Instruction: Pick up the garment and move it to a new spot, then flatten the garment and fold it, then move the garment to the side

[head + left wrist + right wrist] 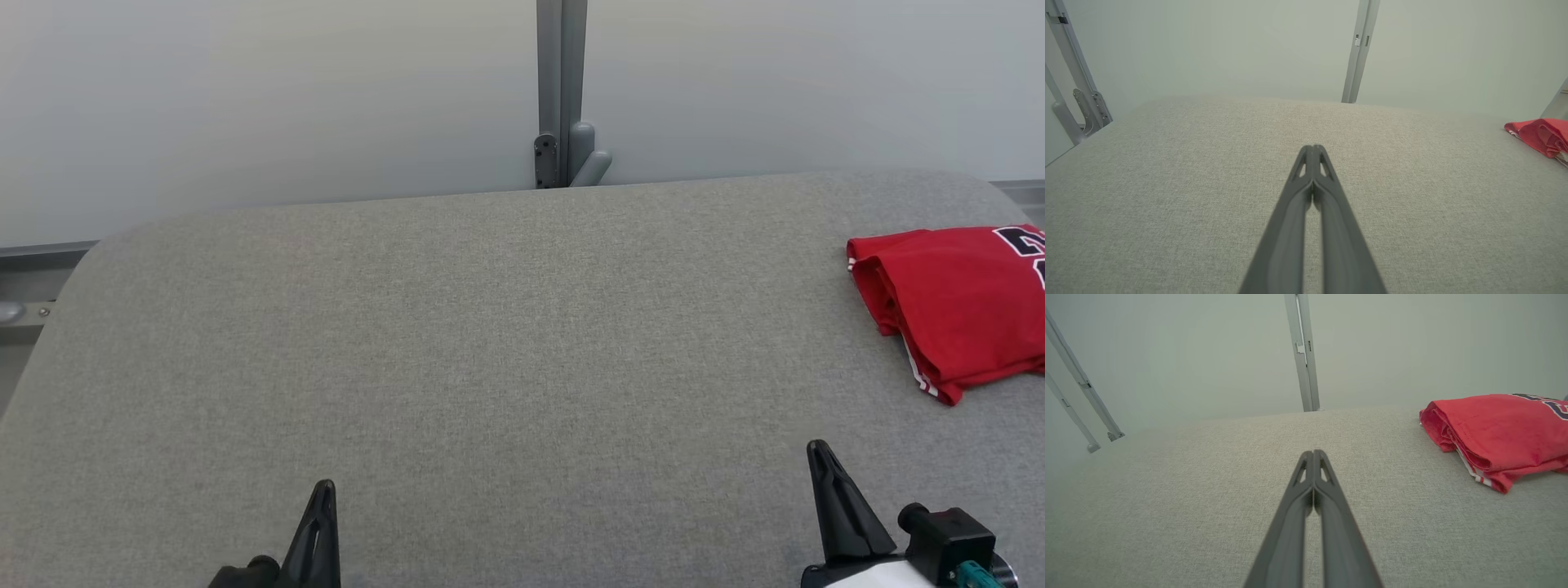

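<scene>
Two pincers pressed together, empty: my left pincer (325, 490) and right pincer (816, 451) idle, I judge, because the folded red jersey garment (955, 302) lies at the right edge of the grey fabric worktop (490, 367).

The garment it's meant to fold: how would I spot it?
Start at the wide grey table. Near its right edge lies the garment, folded into a bundle. It is bright red with dark lettering and white-striped trim, unlike the plain grey around it.
</scene>
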